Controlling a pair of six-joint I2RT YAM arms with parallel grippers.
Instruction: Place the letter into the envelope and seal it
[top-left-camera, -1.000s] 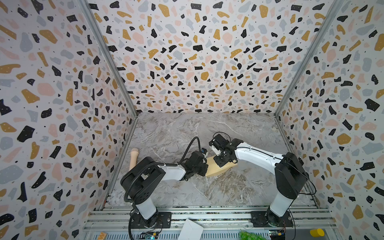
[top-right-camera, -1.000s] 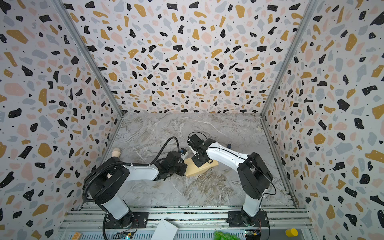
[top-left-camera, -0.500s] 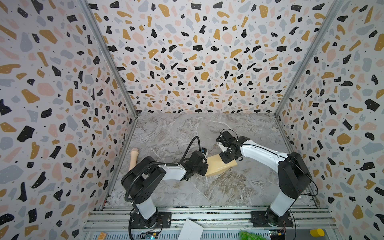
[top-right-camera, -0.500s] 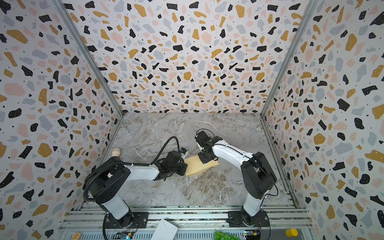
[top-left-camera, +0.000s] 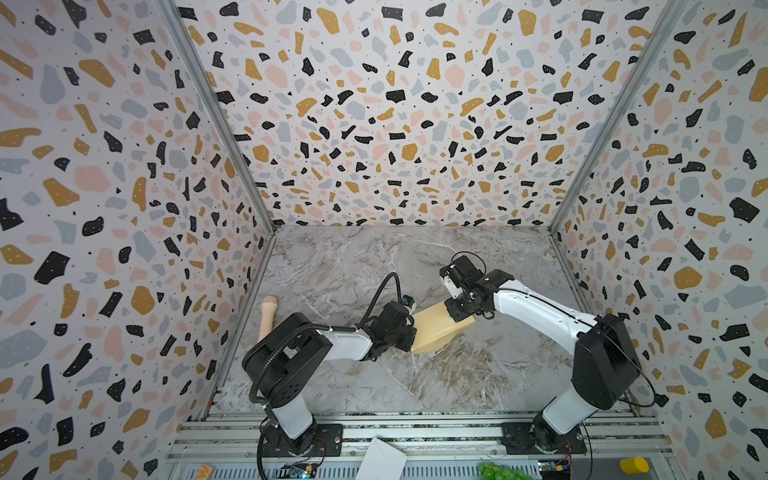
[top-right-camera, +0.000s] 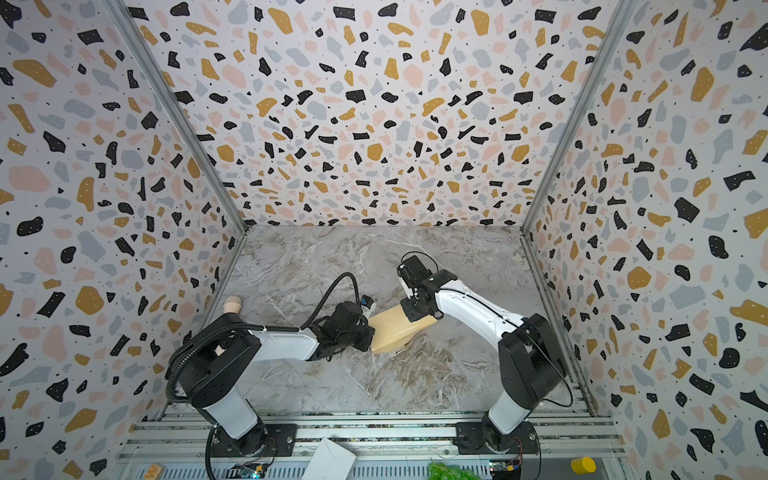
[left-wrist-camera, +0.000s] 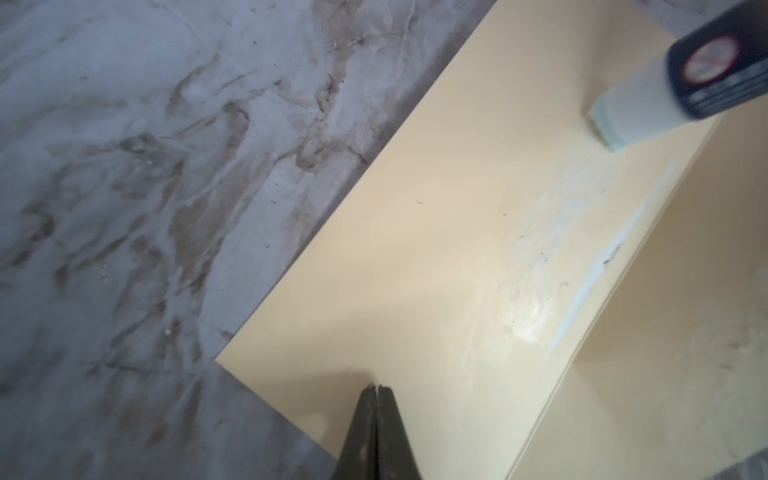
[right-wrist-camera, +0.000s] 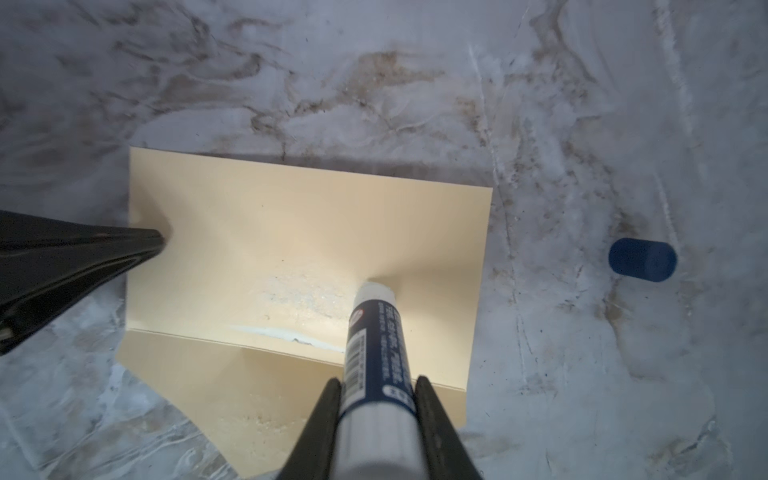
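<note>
So this looks like the sealing part: the tan envelope (top-left-camera: 436, 328) lies flat on the marble counter (top-left-camera: 353, 266) about midway between the two arms, flap (right-wrist-camera: 291, 399) folded out open on the side toward the arms' bases. The left end effector (left-wrist-camera: 376, 388) is fully closed with nothing in it, tips pushed down on the envelope near one short edge. My guess is it's just acting as a paperweight so the paper doesn't skate around. The right end effector (right-wrist-camera: 378, 380) is clamped around a navy glue stick (right-wrist-camera: 376, 332), whose white tip touches the envelope body just beside the fold. There's a pale glue smear (right-wrist-camera: 286, 332) along that fold already, so I'd say the gluing is partly done. The stick's blue cap (right-wrist-camera: 642, 259) lies on its side on the counter, well apart from the envelope. Pose-wise, in both top views the left arm lies low, forearm stretched almost level toward the middle, while the right arm reaches in with its wrist tipped down so the stick meets the paper at a slant. No letter in sight anywhere; probably it's tucked inside, but I can't tell.
</note>
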